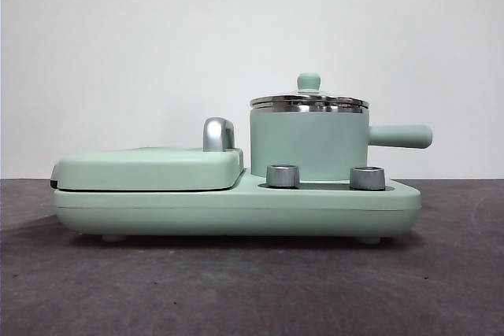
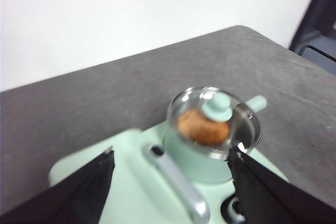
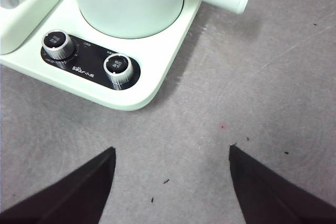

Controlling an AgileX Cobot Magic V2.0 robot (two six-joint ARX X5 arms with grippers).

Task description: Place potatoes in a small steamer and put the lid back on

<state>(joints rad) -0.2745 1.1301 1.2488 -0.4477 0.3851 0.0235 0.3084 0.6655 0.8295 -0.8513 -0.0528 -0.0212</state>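
Note:
The small mint-green steamer pot (image 1: pixel 309 145) stands on the right half of the green cooker base, its straight handle (image 1: pixel 400 136) pointing right. The clear glass lid (image 1: pixel 309 101) with its green knob (image 1: pixel 309 82) sits on the pot's rim. In the left wrist view the brown potato (image 2: pixel 202 127) shows through the lid (image 2: pixel 242 121), inside the pot (image 2: pixel 191 156). My left gripper (image 2: pixel 170 174) is open and empty, above and back from the cooker. My right gripper (image 3: pixel 172 166) is open and empty over bare table in front of the pot (image 3: pixel 128 9).
The flat green hinged grill plate (image 1: pixel 150 168) with a steel handle (image 1: pixel 218 134) takes up the left half of the cooker base (image 1: pixel 236 212). Two steel dials (image 1: pixel 283 175) (image 1: pixel 367 178) stand at the base's front. Grey table (image 1: pixel 252 289) lies around it; a white wall is behind.

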